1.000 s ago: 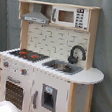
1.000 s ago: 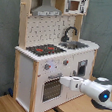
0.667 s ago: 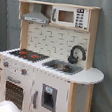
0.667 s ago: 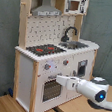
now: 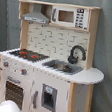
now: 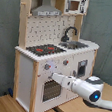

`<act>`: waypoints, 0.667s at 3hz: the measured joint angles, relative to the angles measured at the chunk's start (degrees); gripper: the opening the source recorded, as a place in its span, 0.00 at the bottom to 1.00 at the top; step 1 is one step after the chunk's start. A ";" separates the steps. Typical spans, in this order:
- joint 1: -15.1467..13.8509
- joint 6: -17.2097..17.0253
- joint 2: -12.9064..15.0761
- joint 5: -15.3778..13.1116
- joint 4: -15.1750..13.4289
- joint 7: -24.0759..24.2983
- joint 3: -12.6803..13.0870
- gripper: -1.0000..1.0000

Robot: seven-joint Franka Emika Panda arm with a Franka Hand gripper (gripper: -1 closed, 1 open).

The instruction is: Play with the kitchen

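White-and-wood kitchen [image 6: 27,68] with boxy panels; rounded glossy white arm [image 6: 83,88] before it.

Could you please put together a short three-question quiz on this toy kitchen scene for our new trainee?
1. True or false: in the second exterior view, the robot arm reaches toward the front of the kitchen, near the oven door.
2. Multiple choice: what sits directly above the hob? A) the microwave B) the grey hood C) the faucet
3. Fill in: in the first exterior view, the black faucet stands behind the ____.

Key
1. True.
2. B; the microwave is beside the hood, above the sink.
3. Sink.
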 joint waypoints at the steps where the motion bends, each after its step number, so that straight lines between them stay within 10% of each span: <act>1: -1.81 0.00 0.00 -3.06 1.30 6.54 0.12 1.00; 2: -2.75 0.00 0.00 -5.41 1.40 11.72 0.27 1.00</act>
